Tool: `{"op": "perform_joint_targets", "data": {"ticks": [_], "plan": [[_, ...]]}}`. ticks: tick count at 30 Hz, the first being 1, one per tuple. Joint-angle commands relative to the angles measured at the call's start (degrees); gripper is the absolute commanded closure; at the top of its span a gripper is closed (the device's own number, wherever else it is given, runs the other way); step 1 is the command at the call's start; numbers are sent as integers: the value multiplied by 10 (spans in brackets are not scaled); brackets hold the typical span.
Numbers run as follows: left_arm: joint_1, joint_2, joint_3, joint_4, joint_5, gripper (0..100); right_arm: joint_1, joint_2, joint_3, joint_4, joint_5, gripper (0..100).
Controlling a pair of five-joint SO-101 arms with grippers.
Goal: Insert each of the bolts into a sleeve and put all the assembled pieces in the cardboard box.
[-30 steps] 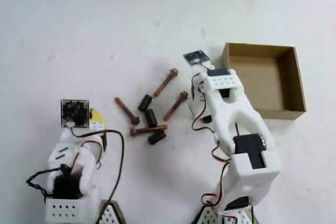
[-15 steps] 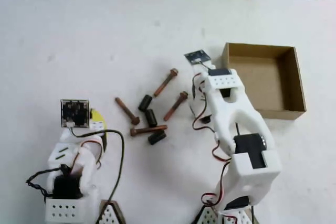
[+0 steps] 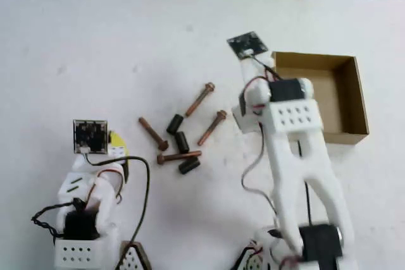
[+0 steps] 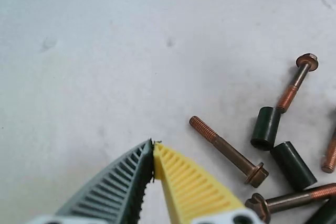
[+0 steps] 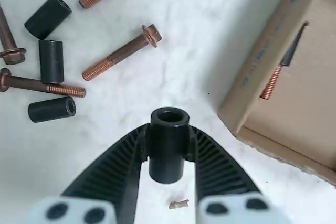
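Observation:
My right gripper point(image 5: 168, 142) is shut on an upright black sleeve point(image 5: 169, 120), held above the table beside the cardboard box point(image 5: 262, 61). A copper threaded bolt point(image 5: 272, 84) lies inside the box by its wall. Several copper bolts point(image 3: 200, 99) point(image 3: 212, 128) and three black sleeves point(image 3: 174, 123) point(image 3: 183, 141) point(image 3: 189, 165) lie loose in the table's middle. The left gripper point(image 4: 153, 155) is shut and empty, its tips near a bolt point(image 4: 228, 150) and sleeves point(image 4: 265, 128).
The white table point(image 3: 95, 49) has open room at the far left. The right arm point(image 3: 297, 150) stands over the strip between the loose parts and the box point(image 3: 354, 99). A small brown scrap point(image 5: 178, 203) lies under the right gripper.
The right arm has risen and stretched toward the table's far side, lifting the sleeve off the table beside the box. The left arm and the loose parts have not moved.

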Motion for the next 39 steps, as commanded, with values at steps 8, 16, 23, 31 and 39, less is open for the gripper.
{"op": "perform_joint_targets", "data": {"ticks": [8, 16, 23, 31, 39], "plan": [[0, -7, -4, -12, -5, 980, -8, -260, -13, 81, 7, 982], [0, -7, -4, -12, -5, 980, -4, -391, 113, 47, 3, 982], [0, -7, -4, -14, -5, 980, -3, -509, 193, 24, 4, 982], [0, -7, 7, -25, -5, 980, -4, -589, 305, -62, 7, 981], [0, -7, 18, -47, -5, 980, -4, -642, 403, -124, 2, 981]]}}
